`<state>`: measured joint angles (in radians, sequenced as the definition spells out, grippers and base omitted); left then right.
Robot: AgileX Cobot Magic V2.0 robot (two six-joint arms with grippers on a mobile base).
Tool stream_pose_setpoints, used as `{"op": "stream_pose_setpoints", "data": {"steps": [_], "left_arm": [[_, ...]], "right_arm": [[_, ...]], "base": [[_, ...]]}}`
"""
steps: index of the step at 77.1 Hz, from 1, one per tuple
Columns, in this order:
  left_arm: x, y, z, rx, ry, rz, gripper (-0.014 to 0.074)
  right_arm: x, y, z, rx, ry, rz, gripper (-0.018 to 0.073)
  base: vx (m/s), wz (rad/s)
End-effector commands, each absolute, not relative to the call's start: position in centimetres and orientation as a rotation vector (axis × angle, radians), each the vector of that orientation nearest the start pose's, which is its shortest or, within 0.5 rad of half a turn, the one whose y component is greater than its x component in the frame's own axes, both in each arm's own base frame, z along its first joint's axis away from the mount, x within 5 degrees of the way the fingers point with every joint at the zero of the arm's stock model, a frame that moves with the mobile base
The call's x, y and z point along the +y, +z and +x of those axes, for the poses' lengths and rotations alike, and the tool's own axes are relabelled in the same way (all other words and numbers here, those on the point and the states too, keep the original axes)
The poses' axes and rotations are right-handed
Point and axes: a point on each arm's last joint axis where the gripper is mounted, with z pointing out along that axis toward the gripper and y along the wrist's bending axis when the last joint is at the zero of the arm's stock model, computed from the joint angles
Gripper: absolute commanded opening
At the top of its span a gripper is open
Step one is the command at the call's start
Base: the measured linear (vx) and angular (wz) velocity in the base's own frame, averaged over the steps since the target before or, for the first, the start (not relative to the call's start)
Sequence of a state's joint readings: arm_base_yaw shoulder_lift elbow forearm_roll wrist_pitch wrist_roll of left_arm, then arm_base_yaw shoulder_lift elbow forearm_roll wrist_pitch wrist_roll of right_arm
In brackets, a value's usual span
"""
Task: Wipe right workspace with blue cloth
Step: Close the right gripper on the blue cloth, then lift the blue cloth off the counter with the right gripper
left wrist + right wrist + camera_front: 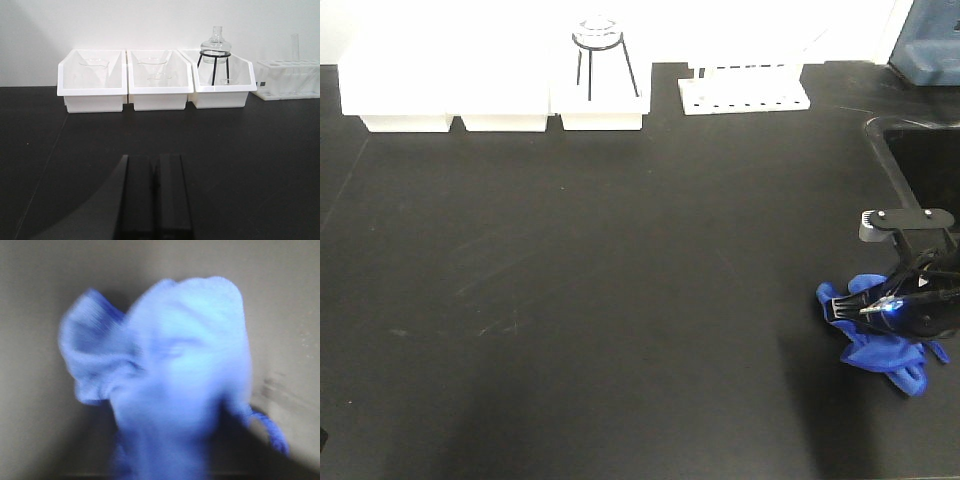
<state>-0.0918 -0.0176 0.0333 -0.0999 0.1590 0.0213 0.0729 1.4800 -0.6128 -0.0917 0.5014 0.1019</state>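
The blue cloth [885,350] lies bunched on the black tabletop [620,280] at the right, near the front. My right gripper [850,308] is down on it and shut on the cloth, with folds sticking out to the left and below. In the right wrist view the cloth [170,370] fills the middle of the frame, blurred, and hides the fingers. My left gripper [155,170] is shut and empty, well above the bare tabletop [250,150], pointing at the white bins; it does not show in the front view.
Three white bins [500,90] line the back edge; the right one holds a glass flask on a black stand [603,55]. A white test-tube rack [745,90] stands beside them. A sink opening [925,160] is at the right edge, behind the right gripper.
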Motion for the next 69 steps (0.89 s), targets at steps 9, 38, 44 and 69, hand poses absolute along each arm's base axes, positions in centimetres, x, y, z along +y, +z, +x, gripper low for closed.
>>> {"op": "stream_pose_setpoints", "data": {"steps": [9, 38, 44, 69], "left_arm": [[-0.6, 20.5, 5.4, 1.541, -0.144, 0.014, -0.0006], [-0.6, 20.5, 5.4, 1.541, -0.144, 0.014, -0.0006], [-0.6, 20.5, 5.4, 1.541, -0.144, 0.014, -0.0006], [-0.6, 20.5, 5.4, 1.541, -0.144, 0.014, -0.0006]], "right_arm": [[1.3, 18.3, 23.8, 2.724, -0.042, -0.082, -0.0009], [1.0, 26.3, 19.4, 2.413, -0.022, -0.054, -0.0004], [0.8, 28.0, 17.8, 2.338, -0.018, -0.048, -0.0004], [0.3, 32.2, 10.0, 2.120, -0.004, -0.039, -0.0004]], "base": [[0.00, 0.00], [0.00, 0.00], [0.00, 0.00], [0.00, 0.00]]}}
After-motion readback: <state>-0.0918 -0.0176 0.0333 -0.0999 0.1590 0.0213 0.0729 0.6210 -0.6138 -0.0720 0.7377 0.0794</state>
